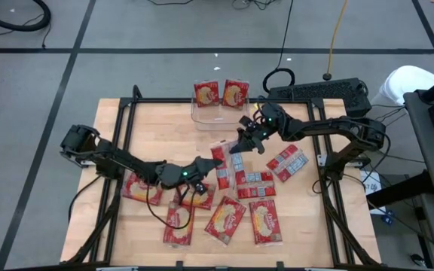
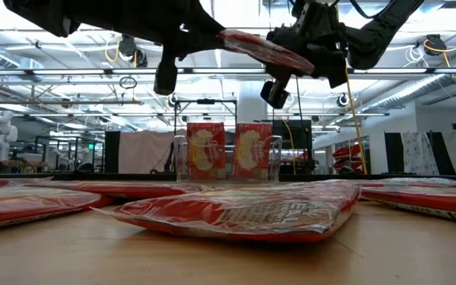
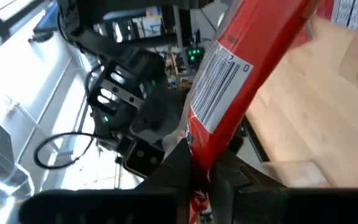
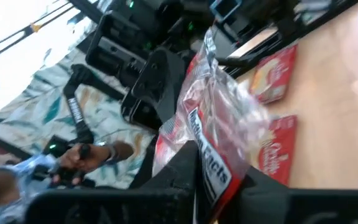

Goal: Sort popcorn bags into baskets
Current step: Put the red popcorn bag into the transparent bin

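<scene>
Above the middle of the wooden tabletop [image 1: 307, 226], a red popcorn bag [image 1: 222, 165] hangs in the air between two dark arms, its white nutrition panel and barcode turned outward. The left end effector [image 1: 204, 167], reaching in from the left of the overhead frame, is pinching the packet's lower end, its fingers pressed together on the red foil in its own wrist view. The right end effector [image 1: 242, 141], coming from the upper right, pinches the packet's other end, the crinkled clear-and-red edge caught between its fingers. From table height the bag shows as a flat red strip tilted across the top of the frame. Around it, near the centre and bottom of the overhead frame, lie the loose popcorn bags [image 1: 247, 203], some showing a yellow-cream picture on red, others white and blue-grey printed backs, several overlapping. At the top centre stands the clear plastic basket [image 1: 209, 120], with two upright packets [image 1: 221, 93] side by side, red fronts facing out.
</scene>
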Robot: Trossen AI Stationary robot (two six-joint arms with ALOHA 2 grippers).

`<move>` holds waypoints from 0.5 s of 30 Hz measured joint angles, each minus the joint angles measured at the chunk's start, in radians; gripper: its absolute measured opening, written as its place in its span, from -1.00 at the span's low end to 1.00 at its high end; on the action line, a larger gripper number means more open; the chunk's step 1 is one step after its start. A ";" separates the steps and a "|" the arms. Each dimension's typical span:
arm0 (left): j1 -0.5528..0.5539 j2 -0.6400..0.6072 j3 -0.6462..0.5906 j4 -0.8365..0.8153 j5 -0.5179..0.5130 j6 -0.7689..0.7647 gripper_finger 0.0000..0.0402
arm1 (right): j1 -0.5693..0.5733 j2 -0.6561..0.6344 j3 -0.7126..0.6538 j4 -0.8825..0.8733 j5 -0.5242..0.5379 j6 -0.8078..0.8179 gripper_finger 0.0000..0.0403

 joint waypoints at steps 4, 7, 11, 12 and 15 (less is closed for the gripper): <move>0.022 0.000 0.000 0.007 -0.103 -0.014 -0.80 | -0.010 -0.098 0.000 -0.090 0.111 -0.087 -0.56; 0.047 0.000 0.001 0.006 -0.168 -0.081 -0.86 | 0.007 -0.228 0.000 -0.282 0.339 -0.256 -0.37; 0.078 0.001 -0.001 -0.012 -0.240 -0.176 -0.88 | 0.114 -0.409 0.001 -0.552 0.839 -0.513 -0.22; 0.087 0.001 -0.001 -0.012 -0.261 -0.193 -0.88 | 0.156 -0.439 0.001 -0.593 0.966 -0.555 -0.20; 0.108 0.000 -0.001 -0.009 -0.307 -0.254 -0.84 | 0.294 -0.481 0.001 -0.617 1.230 -0.663 -0.14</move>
